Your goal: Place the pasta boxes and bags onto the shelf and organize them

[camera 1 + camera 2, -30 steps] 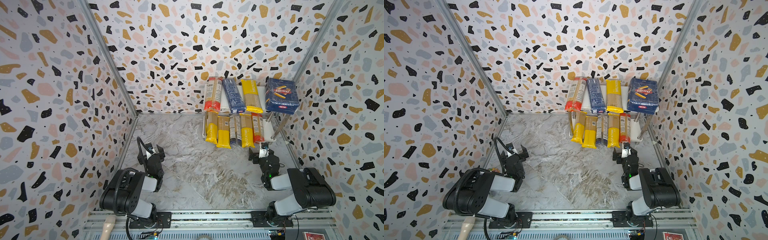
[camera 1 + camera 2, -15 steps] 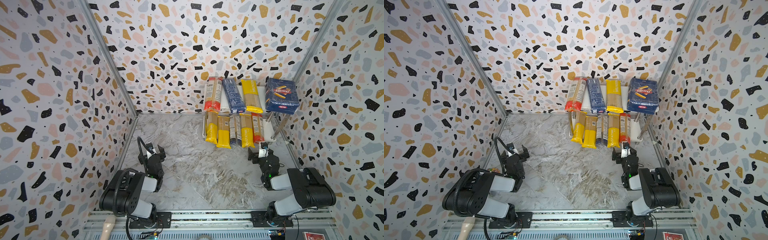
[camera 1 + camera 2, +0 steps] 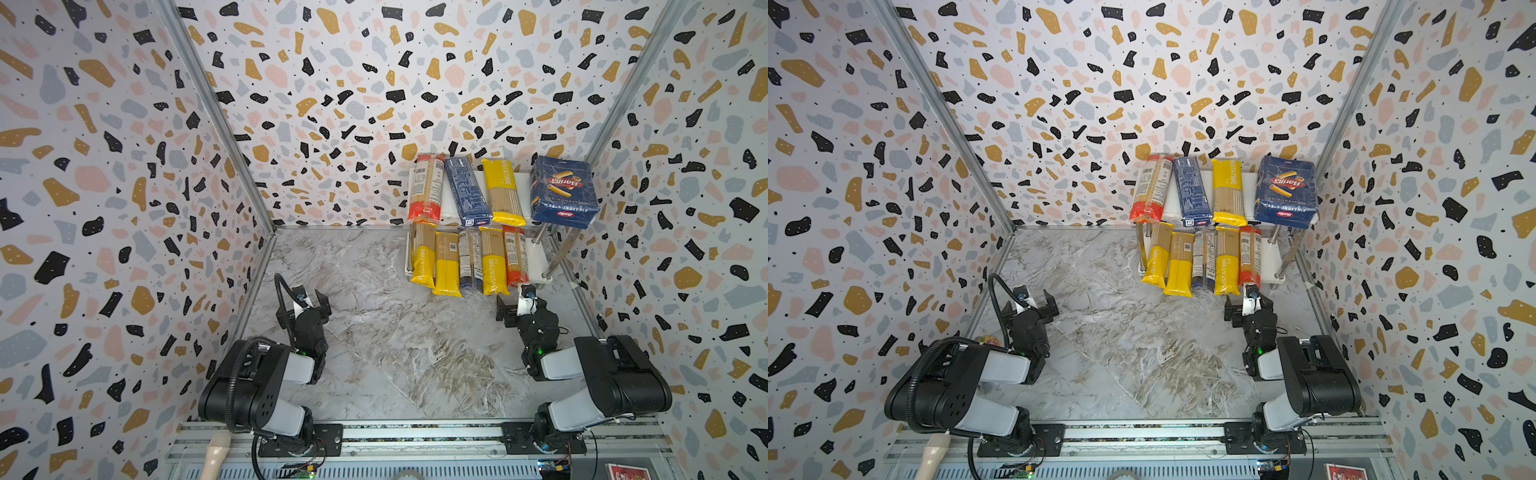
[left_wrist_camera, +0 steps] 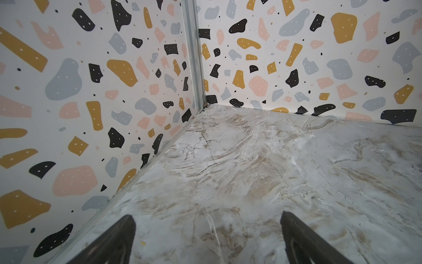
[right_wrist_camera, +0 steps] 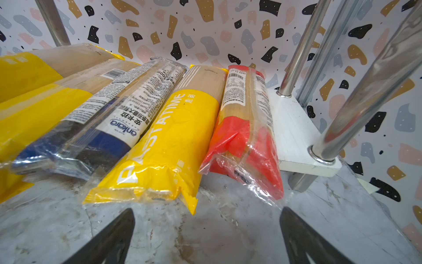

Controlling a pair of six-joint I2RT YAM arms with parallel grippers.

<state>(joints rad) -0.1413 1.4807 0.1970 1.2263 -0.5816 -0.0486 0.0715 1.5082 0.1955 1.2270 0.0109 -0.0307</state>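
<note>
The shelf [image 3: 535,259], white boards on chrome legs, stands at one o'clock in both top views. Across its upper board, from nine to three o'clock, lie a red-ended bag [image 3: 426,187], the narrow blue box [image 3: 465,191], a yellow bag [image 3: 503,191] and the wide Barilla box [image 3: 563,191]. On the lower board five lower bags [image 3: 469,259] lie side by side: yellow, yellow, dark-ended, yellow, red-ended. Their ends overhang toward six o'clock.

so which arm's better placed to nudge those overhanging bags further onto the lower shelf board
Likely right. The right tool sits open in front of the red-ended bag and yellow bag overhanging the lower board. The left tool faces a bare corner, away from the shelf.
</note>
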